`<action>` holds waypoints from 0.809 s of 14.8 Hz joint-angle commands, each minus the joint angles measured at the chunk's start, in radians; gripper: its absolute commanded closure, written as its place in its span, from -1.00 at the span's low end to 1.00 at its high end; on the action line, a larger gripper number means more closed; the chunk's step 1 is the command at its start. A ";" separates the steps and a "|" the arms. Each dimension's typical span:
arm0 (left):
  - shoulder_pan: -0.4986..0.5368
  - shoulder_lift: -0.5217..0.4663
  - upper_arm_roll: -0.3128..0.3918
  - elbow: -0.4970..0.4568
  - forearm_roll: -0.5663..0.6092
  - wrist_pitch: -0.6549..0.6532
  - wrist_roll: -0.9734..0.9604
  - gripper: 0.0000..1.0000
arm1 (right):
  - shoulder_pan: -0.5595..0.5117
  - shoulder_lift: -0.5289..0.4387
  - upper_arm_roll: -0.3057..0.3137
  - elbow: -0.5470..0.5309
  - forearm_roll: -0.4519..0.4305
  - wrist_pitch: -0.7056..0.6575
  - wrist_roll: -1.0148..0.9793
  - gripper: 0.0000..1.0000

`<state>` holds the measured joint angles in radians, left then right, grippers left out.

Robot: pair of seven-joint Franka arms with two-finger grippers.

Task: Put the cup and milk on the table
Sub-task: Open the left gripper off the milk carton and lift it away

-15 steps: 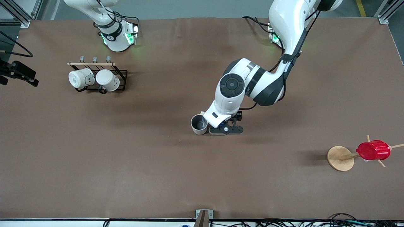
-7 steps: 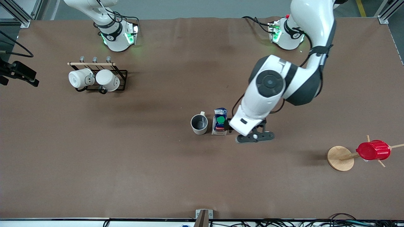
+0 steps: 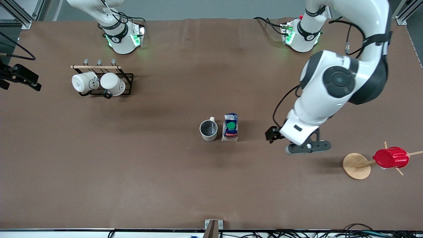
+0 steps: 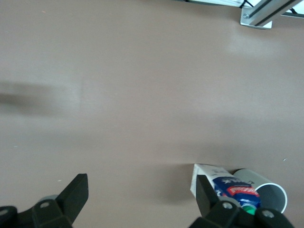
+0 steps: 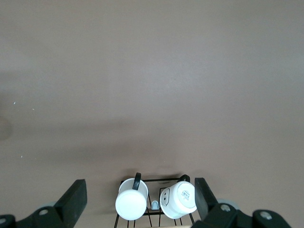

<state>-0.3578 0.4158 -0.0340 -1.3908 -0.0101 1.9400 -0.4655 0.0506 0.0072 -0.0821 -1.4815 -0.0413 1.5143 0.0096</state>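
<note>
The pale grey cup [image 3: 208, 130] stands upright on the brown table [image 3: 132, 185], near its middle. The blue-and-white milk [image 3: 230, 128] with a green cap stands right beside it, toward the left arm's end. My left gripper [image 3: 308, 147] is open and empty, in the air over bare table between the milk and the wooden disc. In the left wrist view the gripper [image 4: 141, 195] is open, with the milk [image 4: 223, 182] and the cup [image 4: 266, 192] at the edge. My right gripper [image 5: 140, 197] is open and empty, high over the mug rack; the front view shows it at its left edge.
A black wire rack [image 3: 127, 79] with two cream mugs [image 3: 97, 83] stands near the right arm's base; the mugs also show in the right wrist view [image 5: 179, 198]. A red ribbed cup [image 3: 391, 157] hangs on a peg stand with a round wooden disc [image 3: 356, 166] at the left arm's end.
My left gripper let go of the milk beside the cup, rose and moved away toward the left arm's end. The milk and cup stayed put. The right arm has not moved.
</note>
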 commanded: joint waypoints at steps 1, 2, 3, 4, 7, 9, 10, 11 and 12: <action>0.045 -0.141 -0.009 -0.150 -0.036 -0.001 0.063 -1.00 | 0.002 -0.015 0.001 -0.019 0.020 0.009 0.010 -1.00; 0.062 -0.182 -0.009 -0.198 -0.043 -0.001 0.099 -1.00 | 0.002 -0.015 0.001 -0.019 0.020 0.007 0.012 -1.00; 0.081 -0.216 -0.009 -0.236 -0.045 -0.003 0.137 -1.00 | 0.002 -0.015 0.001 -0.019 0.020 0.007 0.010 -1.00; 0.088 -0.254 -0.007 -0.275 -0.045 -0.003 0.175 -1.00 | 0.002 -0.015 0.001 -0.019 0.020 0.007 0.010 -1.00; 0.121 -0.331 -0.004 -0.347 -0.044 -0.004 0.218 -1.00 | 0.003 -0.015 -0.001 -0.019 0.061 0.009 0.021 -1.00; 0.137 -0.365 -0.006 -0.375 -0.044 -0.009 0.289 -1.00 | 0.003 -0.015 -0.002 -0.019 0.074 0.007 0.020 -1.00; 0.154 -0.394 -0.004 -0.393 -0.044 -0.010 0.307 -1.00 | 0.003 -0.015 -0.002 -0.019 0.074 0.006 0.020 -1.00; 0.175 -0.416 -0.006 -0.413 -0.044 -0.012 0.311 -1.00 | 0.002 -0.015 -0.002 -0.019 0.074 0.004 0.020 -1.00; 0.184 -0.431 -0.006 -0.419 -0.044 -0.013 0.321 -1.00 | 0.002 -0.015 -0.002 -0.019 0.074 0.003 0.020 -1.00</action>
<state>-0.2026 0.0528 -0.0339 -1.7514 -0.0383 1.9282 -0.1787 0.0506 0.0072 -0.0818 -1.4835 0.0136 1.5146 0.0162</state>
